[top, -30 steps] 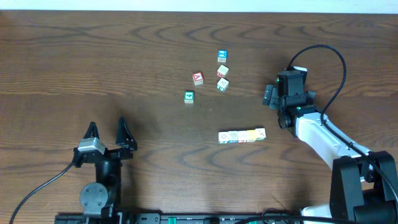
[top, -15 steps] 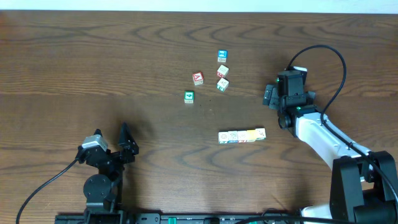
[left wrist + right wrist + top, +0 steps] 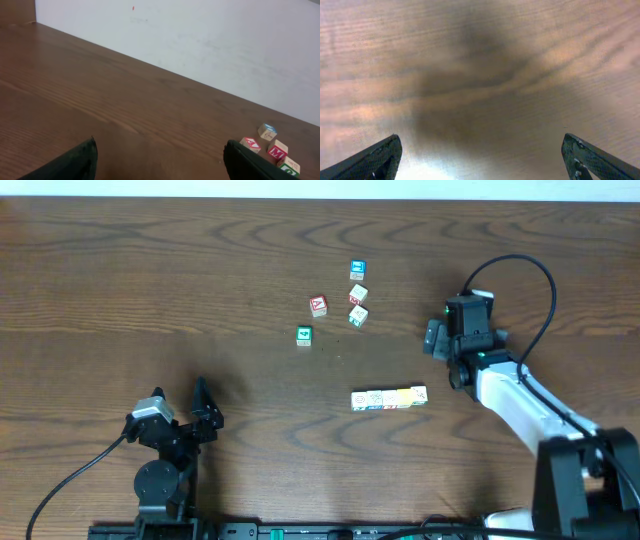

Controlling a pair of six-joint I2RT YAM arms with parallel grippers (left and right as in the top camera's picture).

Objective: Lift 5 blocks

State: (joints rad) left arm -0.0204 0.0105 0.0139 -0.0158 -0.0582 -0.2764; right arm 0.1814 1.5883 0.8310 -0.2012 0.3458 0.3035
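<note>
The blocks (image 3: 389, 398), five small alphabet cubes, sit in a tight row on the wooden table (image 3: 150, 280), touching side to side. The yellow-faced one (image 3: 419, 394) is second from the row's right end in the overhead view, with the four cream ones beside it, and neither claw holds any of them. The right gripper (image 3: 482, 157) is spread wide and empty, pointing down at bare wood grain with a shadow beneath it. Seen from overhead, it hangs just up and to the right of the right end of the row, near but apart. The left gripper (image 3: 160, 162) is likewise released, with nothing between its fingers (image 3: 75, 162). It sits raised at the near left of the table, well apart from the row, and its camera looks along the tabletop toward a pale wall (image 3: 200, 40). Beyond the row lie loose cubes: a blue-faced cube (image 3: 357, 270), two cream cubes (image 3: 358, 294) just below it, and a red-faced cube (image 3: 318, 306) and a green-faced cube (image 3: 304, 335) to their left.
</note>
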